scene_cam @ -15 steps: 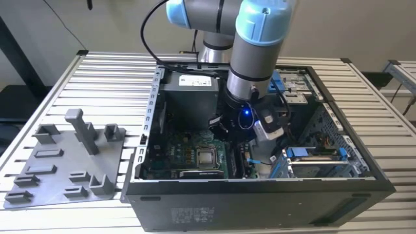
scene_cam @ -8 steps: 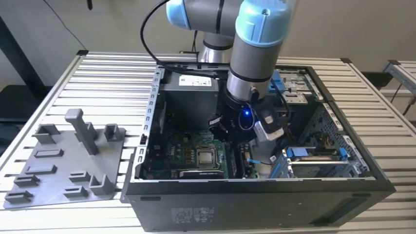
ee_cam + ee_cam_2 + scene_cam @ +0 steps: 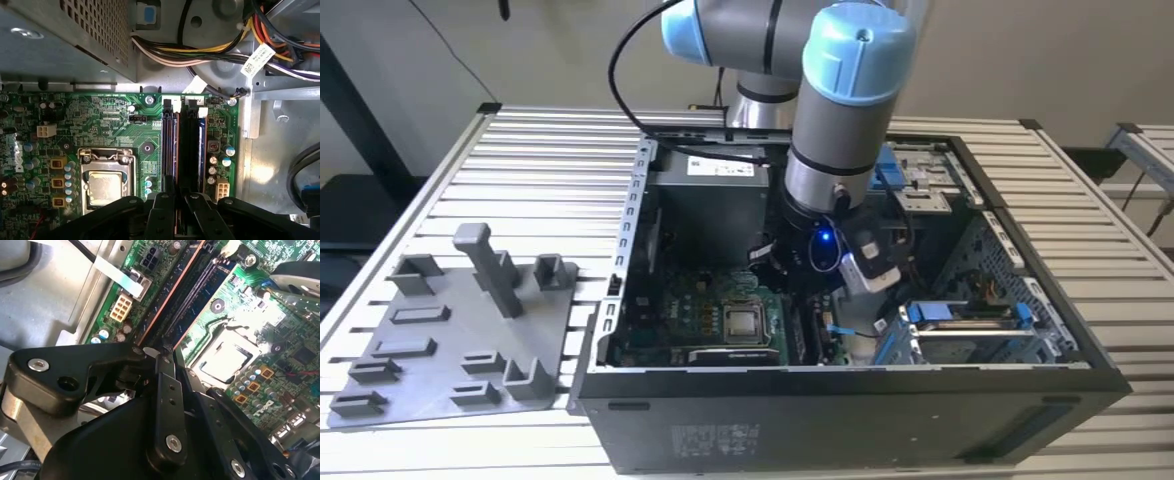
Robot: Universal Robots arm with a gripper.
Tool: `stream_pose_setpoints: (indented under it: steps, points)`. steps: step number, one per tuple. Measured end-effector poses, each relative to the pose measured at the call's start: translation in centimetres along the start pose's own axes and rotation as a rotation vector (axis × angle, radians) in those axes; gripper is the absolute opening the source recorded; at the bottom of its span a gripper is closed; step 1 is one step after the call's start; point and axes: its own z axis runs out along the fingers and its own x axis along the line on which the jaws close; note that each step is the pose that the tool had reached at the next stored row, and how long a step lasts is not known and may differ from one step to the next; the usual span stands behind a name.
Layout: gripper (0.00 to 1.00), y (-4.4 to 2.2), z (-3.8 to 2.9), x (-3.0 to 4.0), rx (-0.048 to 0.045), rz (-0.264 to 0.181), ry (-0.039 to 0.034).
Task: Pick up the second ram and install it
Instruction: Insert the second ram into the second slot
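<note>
Gripper (image 3: pixel 175 210) reaches down into the open computer case (image 3: pixel 854 400) on the slatted worktop (image 3: pixel 520 150), its fingers (image 3: pixel 167 390) pressed close around the middle of the second ram (image 3: pixel 172 150), which stands edge-on in its slot just right of the square processor (image 3: pixel 106 186).

Little print was legible: a white label (image 3: pixel 723 168) on the power supply, a white sticker (image 3: pixel 720 440) on the computer case's front and a white cable tag (image 3: pixel 257 59) carried lettering too fine to read
</note>
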Motion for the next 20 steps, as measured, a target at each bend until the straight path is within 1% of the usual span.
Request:
stream_pose_setpoints:
  steps: [12,14,16,17,18,20]
  points:
    - [0.14,0.01,0.03,0.00,-0.0003,0.000,0.0013]
    - [0.15,0.05,0.09,0.00,-0.0025,0.000,0.0014]
    - [0.15,0.02,0.06,0.00,-0.0011,0.000,0.0015]
    - [0.22,0.00,0.01,0.00,-0.0001,0.000,0.0020]
    - [0.22,-0.01,-0.20,0.00,-0.0002,0.000,0.0022]
    - [0.22,-0.03,-1.06,0.02,-0.0003,0.001,0.0023]
